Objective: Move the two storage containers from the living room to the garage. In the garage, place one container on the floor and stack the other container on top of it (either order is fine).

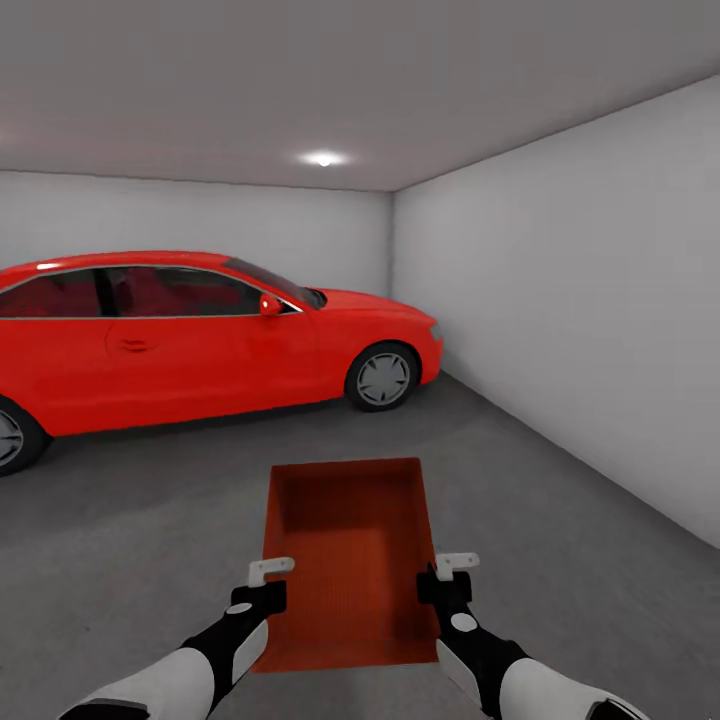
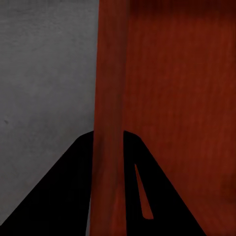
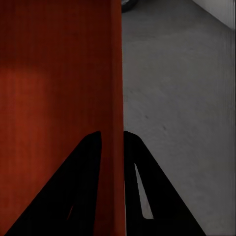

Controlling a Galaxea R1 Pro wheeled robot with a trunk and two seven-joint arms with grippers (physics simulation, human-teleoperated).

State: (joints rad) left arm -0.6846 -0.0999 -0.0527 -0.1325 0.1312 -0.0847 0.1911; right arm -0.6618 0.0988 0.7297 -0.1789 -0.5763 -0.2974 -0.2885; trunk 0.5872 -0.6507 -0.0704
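Above the grey concrete floor, left gripper and right gripper each pinch the orange-red ribbed plastic bin's side walls.

Garage: red car parked on grey concrete floor, bare white walls.

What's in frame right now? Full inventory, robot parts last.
storage container: 1, orange-red, open top, held between both grippers above the floor, ahead of the robot
car: 1, red, parked at the left along the back wall
floor: grey concrete, under the car and the container
walls: white, at the back and the right
ceiling light: 1, white, lit
left gripper: 1, black with white tips, clamped on the container's left wall
right gripper: 1, black with white tips, clamped on the container's right wall
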